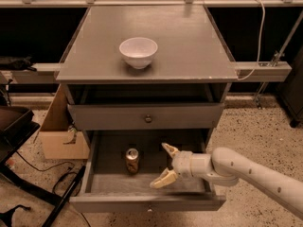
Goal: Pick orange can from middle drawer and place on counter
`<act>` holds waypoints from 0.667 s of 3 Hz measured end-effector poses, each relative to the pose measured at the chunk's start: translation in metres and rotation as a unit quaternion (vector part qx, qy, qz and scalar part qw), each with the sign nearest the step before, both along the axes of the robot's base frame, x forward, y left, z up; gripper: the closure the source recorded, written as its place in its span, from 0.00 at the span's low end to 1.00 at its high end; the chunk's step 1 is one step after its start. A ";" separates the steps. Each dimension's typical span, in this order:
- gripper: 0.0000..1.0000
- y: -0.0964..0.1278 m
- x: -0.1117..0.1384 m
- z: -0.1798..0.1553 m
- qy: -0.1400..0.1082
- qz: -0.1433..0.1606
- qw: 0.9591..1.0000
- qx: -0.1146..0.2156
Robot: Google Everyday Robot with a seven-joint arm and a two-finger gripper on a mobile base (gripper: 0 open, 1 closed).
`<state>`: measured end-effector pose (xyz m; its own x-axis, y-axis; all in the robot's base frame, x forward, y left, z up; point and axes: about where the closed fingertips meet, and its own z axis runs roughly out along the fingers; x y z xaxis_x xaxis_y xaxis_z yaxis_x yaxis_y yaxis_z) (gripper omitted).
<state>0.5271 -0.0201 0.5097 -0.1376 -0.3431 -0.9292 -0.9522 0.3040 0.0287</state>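
The small orange-brown cylindrical can with a silver top (132, 161) stood upright on the wood-grain floor of the open wide grey middle drawer (108, 178), left of the drawer's centre. Its long axis was vertical.

The pale two-finger end effector (164, 167) hung inside the same drawer, with its fingers spread wide and nothing between them. One fingertip sat toward 12 o'clock and the other toward 6. From it the can lay at about 9 o'clock, near but apart, and the gap faced that way.

In my judgement, the coming move needed a short level slide toward 9 o'clock until the fingers bracketed the can's side. The flat matte grey table (189, 41) lay toward 12 o'clock and carried a white round bowl (138, 52).
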 end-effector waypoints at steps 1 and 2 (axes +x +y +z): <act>0.00 0.017 0.025 -0.039 0.005 0.018 1.000 0.010; 0.00 0.030 0.048 -0.057 0.007 0.029 0.999 0.017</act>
